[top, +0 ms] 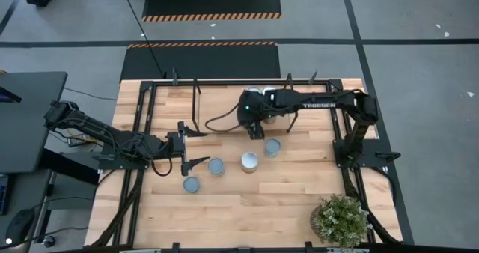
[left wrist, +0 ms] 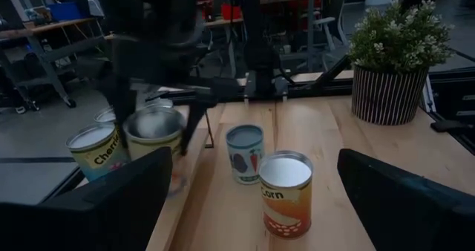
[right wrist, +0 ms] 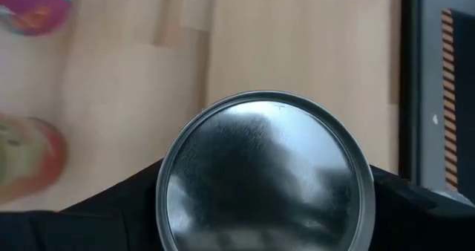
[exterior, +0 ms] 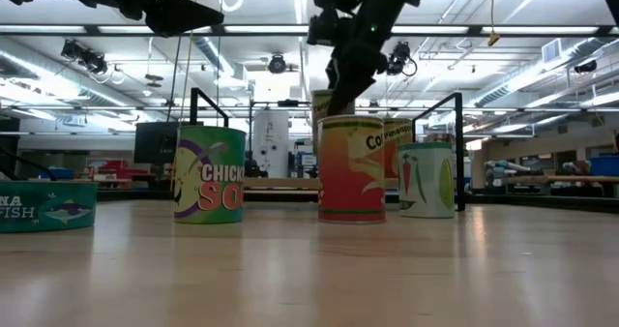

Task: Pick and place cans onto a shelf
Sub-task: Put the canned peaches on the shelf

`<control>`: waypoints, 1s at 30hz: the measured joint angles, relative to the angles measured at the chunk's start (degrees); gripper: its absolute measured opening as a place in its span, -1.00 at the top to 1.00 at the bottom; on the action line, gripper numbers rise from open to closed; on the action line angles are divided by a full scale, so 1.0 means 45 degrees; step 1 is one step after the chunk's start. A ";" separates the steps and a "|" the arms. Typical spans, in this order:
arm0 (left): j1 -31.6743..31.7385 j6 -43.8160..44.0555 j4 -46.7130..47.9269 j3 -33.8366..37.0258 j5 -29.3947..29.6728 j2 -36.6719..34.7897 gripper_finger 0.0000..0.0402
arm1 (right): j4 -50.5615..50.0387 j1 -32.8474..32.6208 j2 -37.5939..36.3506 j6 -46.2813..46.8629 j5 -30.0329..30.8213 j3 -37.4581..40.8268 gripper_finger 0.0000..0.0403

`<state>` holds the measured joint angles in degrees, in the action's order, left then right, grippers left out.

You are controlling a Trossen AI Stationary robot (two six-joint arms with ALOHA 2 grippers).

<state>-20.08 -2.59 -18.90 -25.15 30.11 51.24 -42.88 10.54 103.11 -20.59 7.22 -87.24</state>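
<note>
The worktop is pale blond wood in plank strips, framed by black rails. At the lower left of the low view a teal can carries a fish drawing; beside it a green can has purple swirls and red lettering. The middle can fades from red to orange. The right can is pale green with a chilli picture. The plant pot is striped black and white.

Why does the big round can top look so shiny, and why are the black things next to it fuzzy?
Right wrist view: the held can has a bare metal lid mirroring the lights, and the right gripper's jaws sit too near the lens to focus. Left wrist view: that can looks smeared.
</note>
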 joint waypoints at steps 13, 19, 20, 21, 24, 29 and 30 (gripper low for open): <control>0.0000 0.0185 0.0025 0.0000 0.0000 0.0000 -0.94 | 0.0472 0.0799 -0.0004 -0.0474 -0.0191 0.0772 -0.64; 0.0001 0.0195 0.0030 0.0000 0.0000 0.0000 -0.94 | 0.0478 0.0998 -0.0005 -0.0421 -0.0204 0.0772 -0.74; 0.0000 0.0195 0.0039 0.0000 0.0004 0.0000 -0.94 | 0.0476 0.1024 -0.0005 -0.0385 -0.0204 0.0772 -0.77; 0.0000 0.0199 0.0039 0.0000 0.0000 0.0000 -0.94 | 0.0473 0.1035 -0.0001 -0.0370 -0.0200 0.0772 -0.80; -0.0010 0.0199 0.0095 0.0000 0.0000 0.0000 -0.94 | 0.0473 0.1020 0.0000 -0.0368 0.0074 0.0772 -0.88; -0.0010 0.0199 0.0097 0.0000 0.0000 0.0000 -0.94 | 0.0453 0.0964 -0.0005 -0.0440 0.0528 0.0772 -0.95; -0.0010 0.0199 0.0093 0.0000 0.0000 0.0000 -0.94 | 0.0434 0.0932 -0.0001 -0.0450 0.0697 0.0772 -0.95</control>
<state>-20.12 -1.69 -18.48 -25.15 30.11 51.24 -40.93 14.74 103.10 -22.61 10.36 -83.77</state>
